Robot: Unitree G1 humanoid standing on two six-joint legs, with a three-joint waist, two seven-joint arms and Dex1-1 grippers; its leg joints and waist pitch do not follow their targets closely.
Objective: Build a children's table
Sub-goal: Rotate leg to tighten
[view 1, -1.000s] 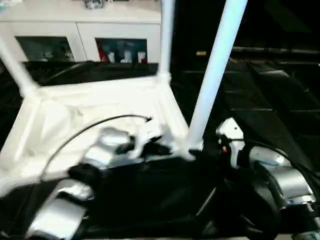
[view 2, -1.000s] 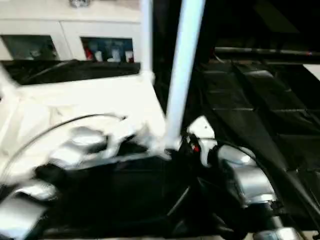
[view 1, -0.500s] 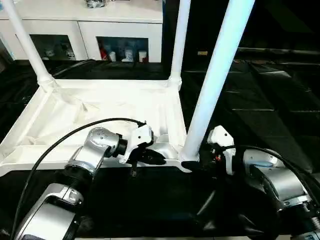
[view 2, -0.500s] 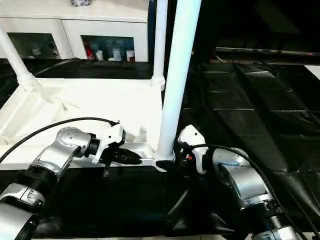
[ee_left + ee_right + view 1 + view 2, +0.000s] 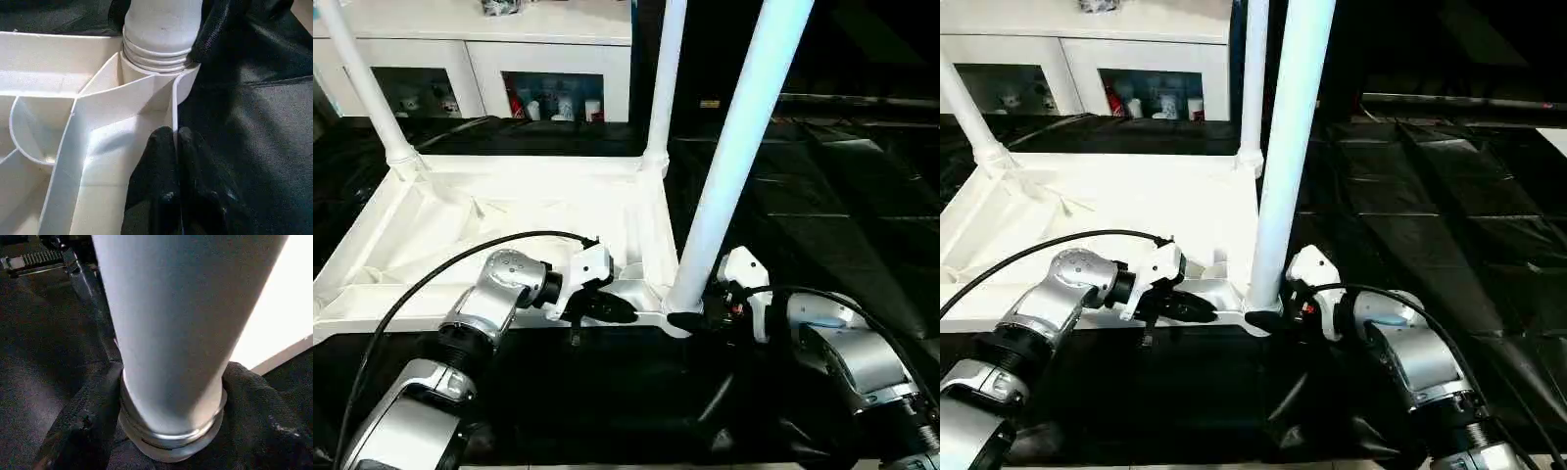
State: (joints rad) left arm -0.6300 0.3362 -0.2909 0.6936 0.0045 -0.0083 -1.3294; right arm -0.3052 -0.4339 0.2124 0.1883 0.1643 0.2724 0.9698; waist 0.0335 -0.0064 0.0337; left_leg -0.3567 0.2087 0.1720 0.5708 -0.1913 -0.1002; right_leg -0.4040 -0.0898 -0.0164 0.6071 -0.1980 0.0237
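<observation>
This is looking like a staged indoor work area rather than a lived-in home. A white cabinet (image 5: 475, 44) with glass doors is standing against the back wall, small cups and trinkets (image 5: 553, 106) sitting behind its panes. In front of the cabinet, black sheeting (image 5: 822, 206) is covering the whole work surface, wrinkling and catching the light.

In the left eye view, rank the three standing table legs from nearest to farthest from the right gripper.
1. Near-right leg: the right gripper is closed around its base.
2. Far-right leg: at the tabletop's back right corner.
3. Far-left leg: at the back left corner, by the cabinet.
</observation>
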